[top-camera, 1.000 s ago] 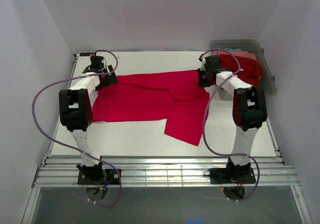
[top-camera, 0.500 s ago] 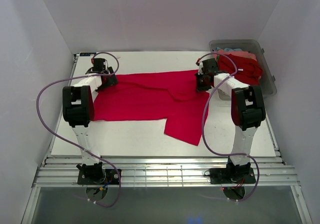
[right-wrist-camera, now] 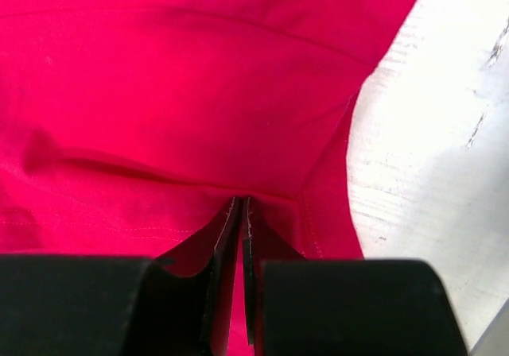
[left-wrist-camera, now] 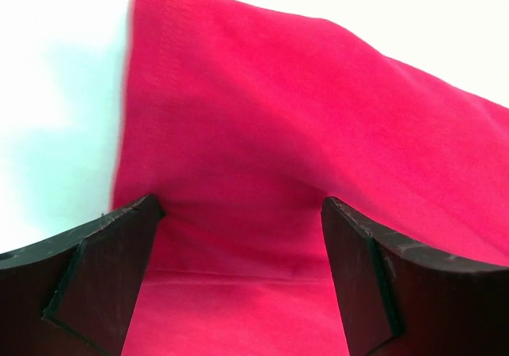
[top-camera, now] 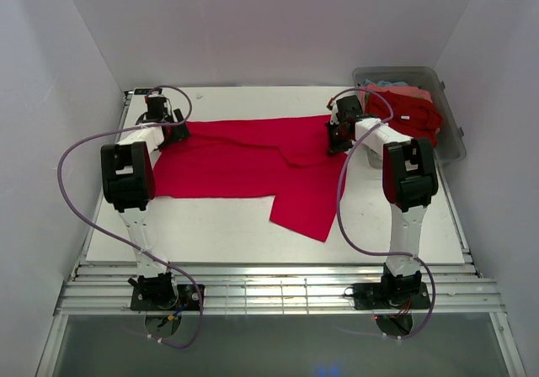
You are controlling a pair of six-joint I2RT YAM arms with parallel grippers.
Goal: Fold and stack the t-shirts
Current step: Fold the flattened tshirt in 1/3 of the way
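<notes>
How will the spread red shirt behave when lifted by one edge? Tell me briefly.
Probably floppy: the shirt lies flat with creases and a folded-over flap, so it should drape and sag. Likely light: cloth puckers toward the shut right gripper. It may drag across the table rather than slide cleanly.

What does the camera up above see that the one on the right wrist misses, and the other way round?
Only the overhead view shows the whole red t-shirt spread out, the left claw at its left edge, and a clear bin holding more shirts at the far right. Only the right wrist view shows, up close, that the right claw is pinched shut on a fold of that cloth. Both show red cloth lying on the white table.
</notes>
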